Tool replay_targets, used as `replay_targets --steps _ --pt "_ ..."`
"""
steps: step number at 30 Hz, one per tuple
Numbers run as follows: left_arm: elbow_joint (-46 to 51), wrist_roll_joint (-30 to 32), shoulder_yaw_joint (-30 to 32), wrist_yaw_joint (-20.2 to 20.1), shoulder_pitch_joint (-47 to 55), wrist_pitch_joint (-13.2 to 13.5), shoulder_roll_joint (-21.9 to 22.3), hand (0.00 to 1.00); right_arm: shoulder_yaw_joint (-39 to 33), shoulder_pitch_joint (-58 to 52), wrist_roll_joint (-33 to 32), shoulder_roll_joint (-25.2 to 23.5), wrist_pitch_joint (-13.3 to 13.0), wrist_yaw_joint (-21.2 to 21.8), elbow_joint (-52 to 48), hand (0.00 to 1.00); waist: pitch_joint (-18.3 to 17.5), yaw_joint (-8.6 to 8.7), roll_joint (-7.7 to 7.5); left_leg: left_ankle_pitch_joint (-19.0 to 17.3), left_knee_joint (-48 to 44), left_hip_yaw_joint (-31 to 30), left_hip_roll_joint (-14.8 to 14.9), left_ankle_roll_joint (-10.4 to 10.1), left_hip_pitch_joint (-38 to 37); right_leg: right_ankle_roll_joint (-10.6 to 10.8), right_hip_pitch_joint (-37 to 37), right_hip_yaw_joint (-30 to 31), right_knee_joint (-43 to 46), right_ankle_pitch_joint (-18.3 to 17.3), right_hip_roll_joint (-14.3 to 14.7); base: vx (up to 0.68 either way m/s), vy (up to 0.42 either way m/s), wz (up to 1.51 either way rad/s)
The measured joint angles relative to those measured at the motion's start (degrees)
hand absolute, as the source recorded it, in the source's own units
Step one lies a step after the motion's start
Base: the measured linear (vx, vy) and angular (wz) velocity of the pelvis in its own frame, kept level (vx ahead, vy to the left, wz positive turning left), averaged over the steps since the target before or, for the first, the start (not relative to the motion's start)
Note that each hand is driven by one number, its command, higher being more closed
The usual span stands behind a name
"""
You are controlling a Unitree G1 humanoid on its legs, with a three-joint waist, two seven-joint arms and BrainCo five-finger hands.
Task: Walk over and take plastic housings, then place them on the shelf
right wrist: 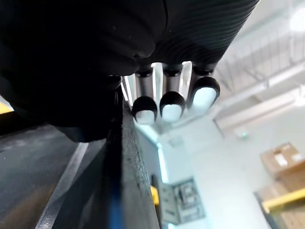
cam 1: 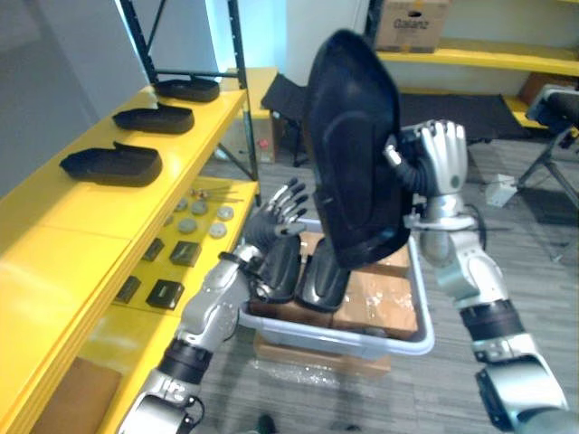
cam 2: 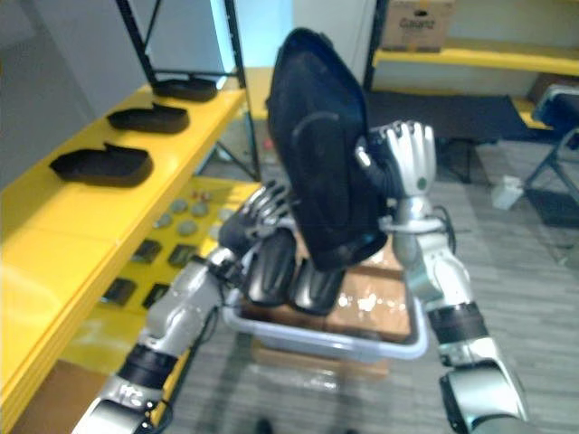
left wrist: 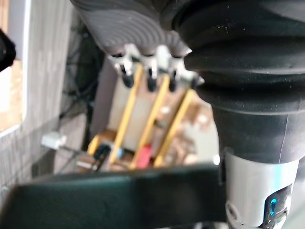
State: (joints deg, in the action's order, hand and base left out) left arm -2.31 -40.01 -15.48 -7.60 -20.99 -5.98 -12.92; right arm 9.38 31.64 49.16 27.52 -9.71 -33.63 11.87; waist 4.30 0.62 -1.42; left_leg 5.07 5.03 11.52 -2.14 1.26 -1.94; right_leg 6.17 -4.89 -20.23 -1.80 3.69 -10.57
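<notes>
Left eye view: yellow shelf, floor

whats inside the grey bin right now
In the grey bin, two black housings stand at the left end beside brown cardboard. The large housing raised in the right hand hides its far part.

a grey bin at lower centre holds brown cardboard blocks, small grey discs and black square parts lie centre left, a cardboard box sits upper right.

black housing, yellow shelf, and a seemingly pale grey bin.
</notes>
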Motion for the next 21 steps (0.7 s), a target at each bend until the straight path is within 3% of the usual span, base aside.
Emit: replay_targets --steps 8,14,21 --pt "-1.73 0.12 -3.74 0.02 0.00 0.06 0.67 0.00 3.76 0.01 -0.16 -3.30 2.48 0.09 5.14 1.00 -0.91 -0.69 -1.41 0.30 0.01 -0.04 0.19 -0.16 0.04 -0.19 -0.19 -0.03 -0.65 0.21 0.29 0.00 0.000 0.00" --pt "-2.00 1.03 -4.87 0.30 0.00 0.22 2.19 0.00 6.20 0.87 -1.13 -4.11 3.74 0.28 8.61 1.00 -0.93 -1.41 -1.44 0.47 0.01 -0.26 0.18 -0.15 0.07 -0.22 -0.24 -0.17 -0.64 0.24 0.58 0.00 0.003 0.01" --pt "-3.97 9.10 -6.10 4.99 0.20 1.40 2.41 0.00 7.67 2.46 -4.49 -6.14 3.32 0.27 11.34 1.00 -0.92 -1.49 -1.44 0.55 -0.01 -0.80 0.18 -0.19 0.10 -0.13 -0.29 -0.30 -0.64 0.32 0.67 0.00 0.007 0.02"
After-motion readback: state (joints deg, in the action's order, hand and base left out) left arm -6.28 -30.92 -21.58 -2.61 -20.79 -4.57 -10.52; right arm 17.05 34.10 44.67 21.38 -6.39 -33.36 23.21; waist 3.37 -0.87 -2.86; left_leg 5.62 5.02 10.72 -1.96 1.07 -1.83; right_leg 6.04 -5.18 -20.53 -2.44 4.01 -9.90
